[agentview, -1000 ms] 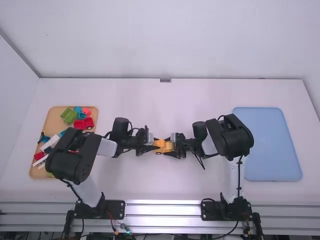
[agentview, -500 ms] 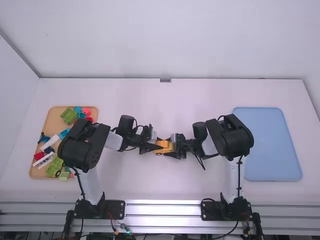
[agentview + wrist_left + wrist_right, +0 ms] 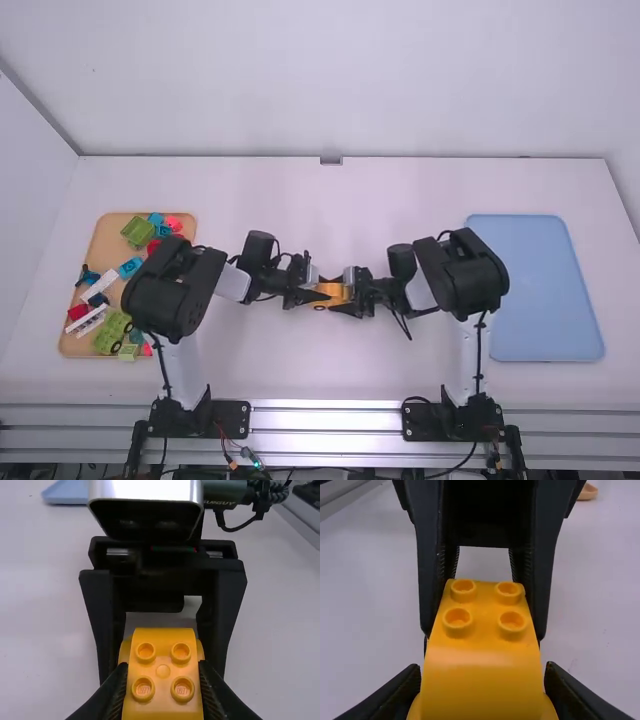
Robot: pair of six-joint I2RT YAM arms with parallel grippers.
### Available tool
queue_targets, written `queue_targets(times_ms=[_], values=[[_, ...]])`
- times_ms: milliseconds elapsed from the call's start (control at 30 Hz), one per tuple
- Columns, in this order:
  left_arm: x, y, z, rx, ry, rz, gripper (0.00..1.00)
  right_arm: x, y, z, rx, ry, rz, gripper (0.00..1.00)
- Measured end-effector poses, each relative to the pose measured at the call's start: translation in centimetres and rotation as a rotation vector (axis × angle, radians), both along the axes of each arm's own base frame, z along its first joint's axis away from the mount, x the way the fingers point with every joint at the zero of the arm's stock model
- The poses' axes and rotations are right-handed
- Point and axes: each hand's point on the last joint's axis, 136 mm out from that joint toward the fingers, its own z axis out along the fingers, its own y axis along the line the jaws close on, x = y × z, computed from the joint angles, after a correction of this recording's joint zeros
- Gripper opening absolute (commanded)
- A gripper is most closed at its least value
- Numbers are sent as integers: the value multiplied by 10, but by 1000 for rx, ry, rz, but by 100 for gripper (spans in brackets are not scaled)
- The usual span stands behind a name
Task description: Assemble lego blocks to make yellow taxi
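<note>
Holds a yellow toy car (image 3: 333, 291) between the left gripper (image 3: 318, 296) and the right gripper (image 3: 345, 297), near the middle of the white table (image 3: 330, 365). At left, has a tan tray (image 3: 102, 232) of green, red, white, blue and pink toy pieces (image 3: 137, 231), partly hidden by the left arm (image 3: 175, 290). At right, has a light blue tray (image 3: 545, 290).

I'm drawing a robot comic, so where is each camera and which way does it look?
High view: above and behind the arms, looking forward and down at the table; both arms show.
Left wrist view: on the left wrist, looking right past its own fingers at the yellow block and right gripper.
Right wrist view: on the right wrist, looking left past its fingers at the block and left gripper.
Both wrist views share the block, from opposite ends.
</note>
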Motion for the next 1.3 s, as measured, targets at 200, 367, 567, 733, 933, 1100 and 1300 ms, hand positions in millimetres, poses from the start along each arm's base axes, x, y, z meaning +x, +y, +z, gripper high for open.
queue_targets(times_ms=[200, 367, 567, 733, 933, 1100, 1300], values=[[2, -6, -4, 60, -22, 31, 2, 2, -3, 0, 1, 2, -12, 46], [2, -8, -5, 87, -28, 47, 2, 2, -5, 0, 0, 2, -16, 46], [2, -8, -5, 93, -46, 63, 18, 2, -5, 0, 0, 1, -16, 47], [4, -8, -11, 108, -90, 91, 44, 3, -5, -1, -3, 0, -18, 47], [2, -8, -13, 95, -129, 144, 48, 1, -1, -2, -10, -4, -10, 47], [2, 10, 3, 47, -192, 259, 52, 0, 0, -2, -11, -2, -10, 47], [22, 66, 73, -111, -333, 471, 68, 1, 0, -2, -11, -1, -11, 47]])
